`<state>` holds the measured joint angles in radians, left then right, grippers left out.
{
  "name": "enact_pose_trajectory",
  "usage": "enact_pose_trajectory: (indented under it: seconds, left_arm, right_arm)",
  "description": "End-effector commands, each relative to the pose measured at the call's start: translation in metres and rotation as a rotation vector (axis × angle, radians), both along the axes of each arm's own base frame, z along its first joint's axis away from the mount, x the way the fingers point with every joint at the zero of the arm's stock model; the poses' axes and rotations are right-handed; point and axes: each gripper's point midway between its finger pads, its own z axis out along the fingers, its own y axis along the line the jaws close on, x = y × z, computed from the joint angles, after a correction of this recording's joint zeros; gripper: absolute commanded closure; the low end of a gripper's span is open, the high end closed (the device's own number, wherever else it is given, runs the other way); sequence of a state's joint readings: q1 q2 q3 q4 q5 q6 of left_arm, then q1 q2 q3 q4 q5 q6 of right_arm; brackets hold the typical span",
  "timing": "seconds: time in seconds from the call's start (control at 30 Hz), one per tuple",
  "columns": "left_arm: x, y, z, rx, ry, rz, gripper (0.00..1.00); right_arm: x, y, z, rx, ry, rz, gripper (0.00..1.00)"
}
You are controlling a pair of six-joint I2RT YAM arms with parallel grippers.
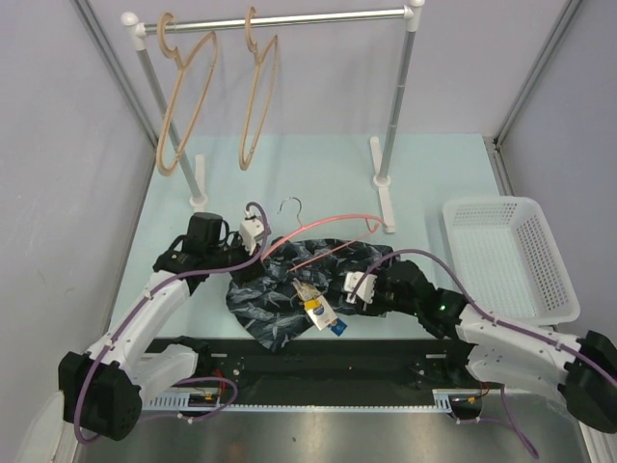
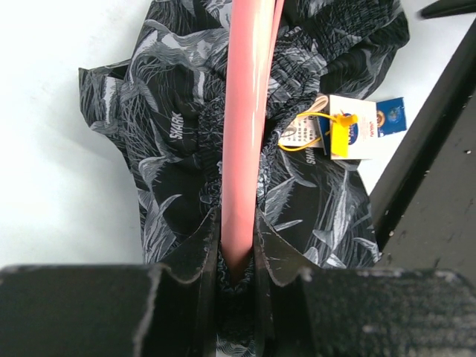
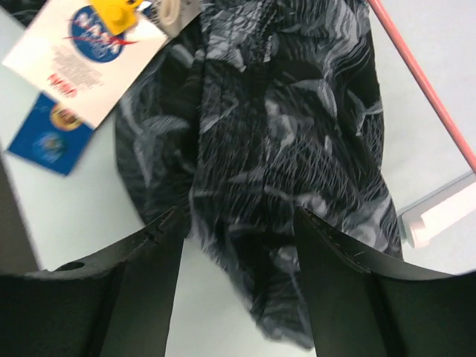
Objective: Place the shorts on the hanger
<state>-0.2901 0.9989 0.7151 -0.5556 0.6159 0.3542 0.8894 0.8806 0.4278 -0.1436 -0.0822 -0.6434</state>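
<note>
Left gripper (image 2: 238, 242) is clamped tight on the pink hanger (image 2: 245, 111), right on top of the bunched-up shorts (image 2: 163, 149). Right gripper (image 3: 239, 238) has its jaws apart with a fold of shorts between them. That looks loose to me, not pinched.

The shorts sit mid-table between the two arms, with the hanger lying across them. My worry is that only the left gripper's holding the fabric, so if the left arm lifts, the shorts probably slide off or the thin bar twists in the grip. The tag (image 2: 349, 130) string could snag too.

The rack (image 1: 280, 19) foot is just beside the hanger's far end, and the basket (image 1: 494, 204) is well off to the right.
</note>
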Motion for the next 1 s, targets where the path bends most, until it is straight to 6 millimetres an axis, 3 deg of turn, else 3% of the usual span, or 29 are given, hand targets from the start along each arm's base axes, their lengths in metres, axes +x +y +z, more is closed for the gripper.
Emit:
enact_pose_trajectory:
  seconds: [0.0,0.23,0.73,0.83,0.93,0.97]
  left_arm:
    - [0.005,-0.011,0.024,-0.097,-0.035,-0.005,1.00]
    - [0.005,-0.014,0.022,-0.116,-0.012,-0.010,1.00]
    - [0.009,-0.012,0.015,-0.104,-0.012,-0.008,1.00]
    - [0.008,-0.012,0.012,-0.104,-0.002,-0.007,1.00]
    - [0.008,-0.012,0.012,-0.106,-0.006,-0.009,1.00]
    - [0.008,-0.013,0.013,-0.106,-0.010,-0.012,1.00]
  right_arm:
    - [0.043,0.026,0.042,0.141,-0.219,-0.078,0.37]
    - [0.030,0.025,0.008,0.078,-0.234,0.006,0.33]
    - [0.023,0.018,-0.026,-0.033,-0.253,0.093,0.18]
    - [0.027,0.018,-0.022,-0.030,-0.266,0.079,0.21]
    - [0.042,0.018,-0.007,0.014,-0.268,0.000,0.48]
    - [0.048,0.018,-0.001,0.030,-0.263,-0.028,0.53]
